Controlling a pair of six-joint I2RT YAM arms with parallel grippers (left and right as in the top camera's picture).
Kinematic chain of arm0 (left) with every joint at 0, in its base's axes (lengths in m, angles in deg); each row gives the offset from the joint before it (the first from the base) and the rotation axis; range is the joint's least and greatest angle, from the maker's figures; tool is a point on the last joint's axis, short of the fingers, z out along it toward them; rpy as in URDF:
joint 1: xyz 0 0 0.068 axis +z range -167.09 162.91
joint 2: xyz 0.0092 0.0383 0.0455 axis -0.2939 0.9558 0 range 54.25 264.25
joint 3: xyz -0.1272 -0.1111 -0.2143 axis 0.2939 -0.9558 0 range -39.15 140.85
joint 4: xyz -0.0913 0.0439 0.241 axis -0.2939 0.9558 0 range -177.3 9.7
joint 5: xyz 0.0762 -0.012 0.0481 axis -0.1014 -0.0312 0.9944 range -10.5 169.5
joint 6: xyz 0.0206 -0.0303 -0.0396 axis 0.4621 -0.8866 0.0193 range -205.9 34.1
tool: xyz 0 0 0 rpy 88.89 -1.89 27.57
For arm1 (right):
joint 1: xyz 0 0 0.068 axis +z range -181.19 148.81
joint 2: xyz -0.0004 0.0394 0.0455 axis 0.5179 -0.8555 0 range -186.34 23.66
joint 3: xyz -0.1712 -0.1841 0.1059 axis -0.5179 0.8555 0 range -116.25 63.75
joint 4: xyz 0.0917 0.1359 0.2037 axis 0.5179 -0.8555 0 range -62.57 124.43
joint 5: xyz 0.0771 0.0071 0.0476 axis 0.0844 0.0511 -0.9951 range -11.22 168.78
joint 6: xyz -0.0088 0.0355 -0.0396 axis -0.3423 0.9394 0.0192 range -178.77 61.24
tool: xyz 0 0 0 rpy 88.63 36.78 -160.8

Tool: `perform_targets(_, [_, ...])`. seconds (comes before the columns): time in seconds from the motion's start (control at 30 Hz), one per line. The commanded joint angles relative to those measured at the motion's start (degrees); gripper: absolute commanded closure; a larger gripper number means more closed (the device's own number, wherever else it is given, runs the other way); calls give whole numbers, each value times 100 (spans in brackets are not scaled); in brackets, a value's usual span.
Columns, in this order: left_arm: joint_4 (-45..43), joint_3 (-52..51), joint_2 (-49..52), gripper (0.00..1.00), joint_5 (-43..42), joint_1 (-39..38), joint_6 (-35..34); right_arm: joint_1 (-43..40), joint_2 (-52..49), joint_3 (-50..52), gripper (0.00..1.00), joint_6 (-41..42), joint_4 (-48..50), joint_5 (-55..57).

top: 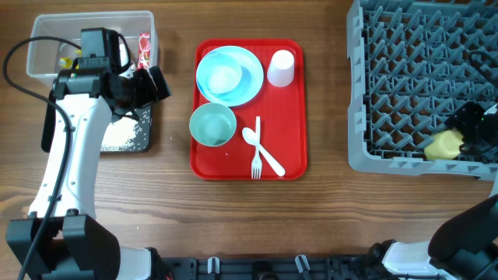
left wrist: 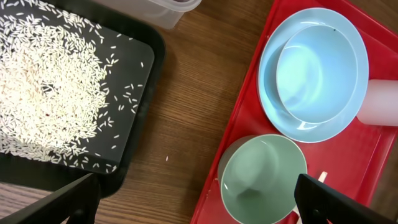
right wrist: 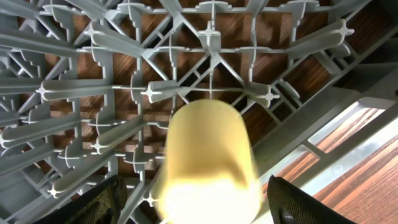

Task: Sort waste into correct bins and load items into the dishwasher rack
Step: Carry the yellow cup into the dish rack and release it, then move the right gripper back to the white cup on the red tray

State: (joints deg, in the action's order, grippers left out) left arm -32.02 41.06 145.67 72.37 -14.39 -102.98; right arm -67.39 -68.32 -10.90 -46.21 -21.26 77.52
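My left gripper [top: 159, 84] [left wrist: 199, 202] is open and empty, above the gap between the black tray [top: 149, 134] [left wrist: 149, 93] of white rice grains [top: 124, 134] [left wrist: 50, 81] and the red tray. A green bowl [top: 212, 125] [left wrist: 264, 177], a blue bowl [top: 222, 76] [left wrist: 317, 71] on the blue plate [top: 250, 82] [left wrist: 273, 93], a pink cup [top: 281, 68] [left wrist: 379, 102], a fork [top: 256, 155] and a spoon [top: 268, 159] sit on it. My right gripper [top: 461, 134] [right wrist: 196, 208] is open around the blurred yellow cup [top: 443, 145] [right wrist: 208, 155] in the grey rack [top: 412, 78] [right wrist: 211, 56].
The clear tub [top: 47, 47] [left wrist: 174, 9] behind the black tray holds a red-print wrapper [top: 144, 48] and yellow scraps [top: 68, 58]. The flat red tray [top: 296, 155] [left wrist: 242, 106] lies mid-table. My left arm covers part of the tub and black tray.
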Motion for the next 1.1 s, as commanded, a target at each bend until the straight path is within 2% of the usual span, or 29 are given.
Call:
perform_targets(0.0, [-15, 37, -11, 0, 33, 20, 9, -15, 26, -210, 21, 4, -9, 74])
perform_targets(0.27, [-11, 37, -11, 0, 33, 20, 9, -9, 138, -669, 20, -103, -190, -385])
perform_targets(0.43, [-15, 37, -11, 0, 33, 20, 9, 435, 264, -1631, 20, -892, -693, -1606])
perform_targets(0.6, [-15, 37, -11, 0, 33, 20, 9, 1840, 262, -2124, 18, -929, -767, -1405])
perform_targets(0.7, [-13, 37, -11, 0, 33, 20, 9, 2885, 219, -2124, 16, -546, -339, -1025])
perform_targets(0.73, [-9, 37, -11, 0, 33, 20, 9, 3585, 140, -2124, 16, -295, 72, -697])
perform_targets(0.8, [7, 37, -11, 0, 33, 20, 11, 4205, 2, -2124, 16, 11, 496, -188])
perform_targets(0.9, [48, 37, -11, 0, 33, 20, 11, 4885, -387, -2124, 16, 286, 1191, 302])
perform_targets(1.07, [94, 37, -11, 0, 33, 20, 11, 5366, -1390, -2124, 16, 415, 2170, 260])
